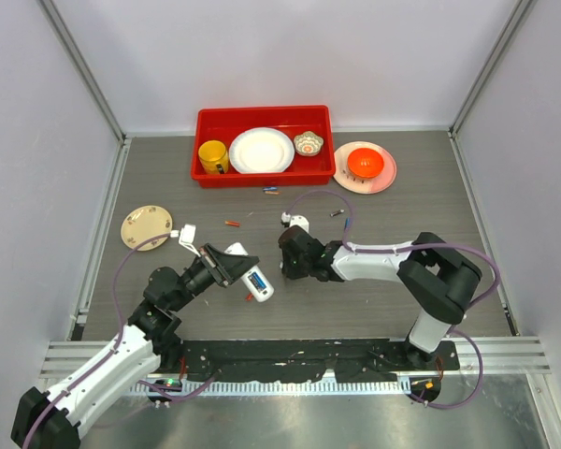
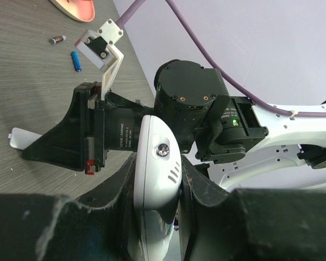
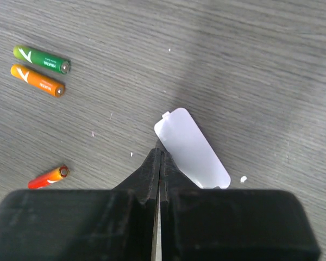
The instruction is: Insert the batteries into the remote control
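My left gripper (image 1: 251,277) (image 2: 158,176) is shut on the remote control (image 1: 259,282) (image 2: 156,147), a slim white oblong held above the table with a finger against each broad face. My right gripper (image 1: 286,262) (image 3: 160,155) is shut with nothing between its fingers, its tips just above the table beside the flat white cover piece (image 3: 193,149) (image 2: 19,138). Batteries lie loose on the table: a green one (image 3: 42,58), an orange one (image 3: 38,80) and a red-orange one (image 3: 49,177). Farther off are a blue battery (image 2: 76,61) and a dark one (image 2: 57,39).
A red tray (image 1: 262,112) at the back holds a yellow cup (image 1: 212,155), a white plate (image 1: 261,150) and a small bowl (image 1: 309,142). To its right, an orange bowl (image 1: 365,163) sits on a pink plate. A beige disc (image 1: 146,227) lies at the left.
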Robot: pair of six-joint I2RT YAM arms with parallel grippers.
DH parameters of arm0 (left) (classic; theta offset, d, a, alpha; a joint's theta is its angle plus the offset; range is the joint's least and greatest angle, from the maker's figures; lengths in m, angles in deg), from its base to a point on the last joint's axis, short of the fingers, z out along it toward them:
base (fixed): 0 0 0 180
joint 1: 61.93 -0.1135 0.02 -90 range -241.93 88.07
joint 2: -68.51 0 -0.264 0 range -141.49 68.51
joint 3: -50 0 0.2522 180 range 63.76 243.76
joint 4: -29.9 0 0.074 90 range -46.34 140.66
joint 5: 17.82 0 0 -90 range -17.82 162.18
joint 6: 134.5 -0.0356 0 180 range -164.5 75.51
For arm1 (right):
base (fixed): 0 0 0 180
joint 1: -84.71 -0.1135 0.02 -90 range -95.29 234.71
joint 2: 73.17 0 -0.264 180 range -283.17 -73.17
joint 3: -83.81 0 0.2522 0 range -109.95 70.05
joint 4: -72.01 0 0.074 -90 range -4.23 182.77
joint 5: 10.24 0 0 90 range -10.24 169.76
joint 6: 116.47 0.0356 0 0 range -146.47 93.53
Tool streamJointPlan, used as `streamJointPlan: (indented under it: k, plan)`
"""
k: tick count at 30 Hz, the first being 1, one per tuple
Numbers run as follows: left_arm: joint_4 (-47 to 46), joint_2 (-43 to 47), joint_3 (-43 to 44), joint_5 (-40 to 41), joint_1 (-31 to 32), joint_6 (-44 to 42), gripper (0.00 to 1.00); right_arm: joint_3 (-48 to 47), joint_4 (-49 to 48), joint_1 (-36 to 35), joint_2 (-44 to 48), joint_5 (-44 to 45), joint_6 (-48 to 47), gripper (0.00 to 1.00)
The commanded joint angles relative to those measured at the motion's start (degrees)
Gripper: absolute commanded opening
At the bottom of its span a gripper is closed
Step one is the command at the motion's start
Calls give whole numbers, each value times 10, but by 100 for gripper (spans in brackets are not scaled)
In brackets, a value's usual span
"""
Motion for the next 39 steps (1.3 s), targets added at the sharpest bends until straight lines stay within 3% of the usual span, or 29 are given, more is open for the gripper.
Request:
streamJointPlan:
  k: [1, 2, 5, 10, 14, 19, 33, 39]
  plan:
    - [-19, -5, 7, 3, -2, -7, 0, -15, -33, 0, 2, -18, -21, 9]
    - [-26, -11, 8, 1, -2, -7, 0, -10, -40, 0, 10, -38, -33, 21]
    - [-48, -21, 10, -9, -2, -7, 0, 15, -74, 0, 59, -69, -54, 39]
    - [-67, -28, 9, -18, -2, -8, 0, 27, -49, 2, 113, -61, -88, 52]
    - [-79, -36, 9, -30, -2, -8, 0, 7, 9, 14, 113, -20, -123, 54]
    - [-95, -49, 5, -42, -2, 2, 0, -62, 106, 28, 40, -8, -193, 58]
    - [-113, -44, -9, -54, -2, 13, 0, -91, 132, 50, -21, -75, -226, 60]
    - [-128, -59, -11, -55, -2, 16, 0, -76, 133, 50, -23, -75, -215, 52]
